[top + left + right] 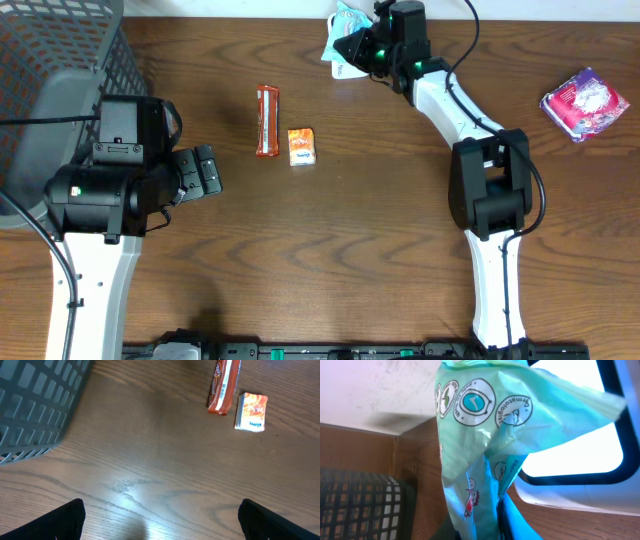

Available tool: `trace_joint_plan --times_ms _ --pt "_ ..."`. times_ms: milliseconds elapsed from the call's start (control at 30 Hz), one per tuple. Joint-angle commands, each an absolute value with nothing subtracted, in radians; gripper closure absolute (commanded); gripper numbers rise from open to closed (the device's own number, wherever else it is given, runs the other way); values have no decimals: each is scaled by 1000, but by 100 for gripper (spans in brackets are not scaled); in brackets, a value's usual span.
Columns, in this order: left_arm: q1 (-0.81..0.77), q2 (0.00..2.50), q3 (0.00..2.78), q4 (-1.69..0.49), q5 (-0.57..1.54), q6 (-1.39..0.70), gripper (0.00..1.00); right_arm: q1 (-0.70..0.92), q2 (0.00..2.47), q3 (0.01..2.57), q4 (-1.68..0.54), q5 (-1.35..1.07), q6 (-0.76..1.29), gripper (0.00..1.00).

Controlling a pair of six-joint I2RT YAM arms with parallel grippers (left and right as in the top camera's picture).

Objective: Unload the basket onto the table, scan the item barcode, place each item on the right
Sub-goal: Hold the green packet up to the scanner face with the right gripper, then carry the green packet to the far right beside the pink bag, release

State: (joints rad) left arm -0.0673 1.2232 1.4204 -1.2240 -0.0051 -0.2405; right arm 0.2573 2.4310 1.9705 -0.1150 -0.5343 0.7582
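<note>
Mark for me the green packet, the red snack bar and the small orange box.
green packet (470,455), right wrist view, middle of its crinkled front.
red snack bar (267,121), overhead view, centre of the wrapper.
small orange box (301,146), overhead view, centre of its top face.

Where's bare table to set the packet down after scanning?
Widest bare patch: table centre, below the snack bar and orange box, between left gripper and right arm. Also between right arm and pink packet. Crowded: far edge where right gripper holds the green packet, and basket corner.
</note>
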Motion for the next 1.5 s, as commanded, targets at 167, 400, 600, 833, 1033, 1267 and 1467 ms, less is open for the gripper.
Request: trace_joint_plan --times_ms 167,400,600,833,1033,1267,1467 --pt "-66 1221 1424 -1227 -7 -253 2 235 2416 2002 -124 -608 732 99" --pt "-66 1222 1424 -1226 -7 -253 2 234 2416 2002 -154 -571 720 99" --pt "-66 1221 1424 -1227 -7 -253 2 215 2380 2004 -166 -566 670 99" --pt "-66 1222 1424 -1227 -7 -253 2 104 2265 2004 -434 -438 548 99" --pt "-66 1221 1424 -1226 -7 -253 2 -43 2216 2004 -753 -173 500 99" --pt "-66 1221 1424 -1227 -7 -253 2 -246 2216 2004 -964 -54 631 99" --pt "-66 1222 1424 -1226 -7 -253 2 -393 2216 2004 -1016 -54 675 99"
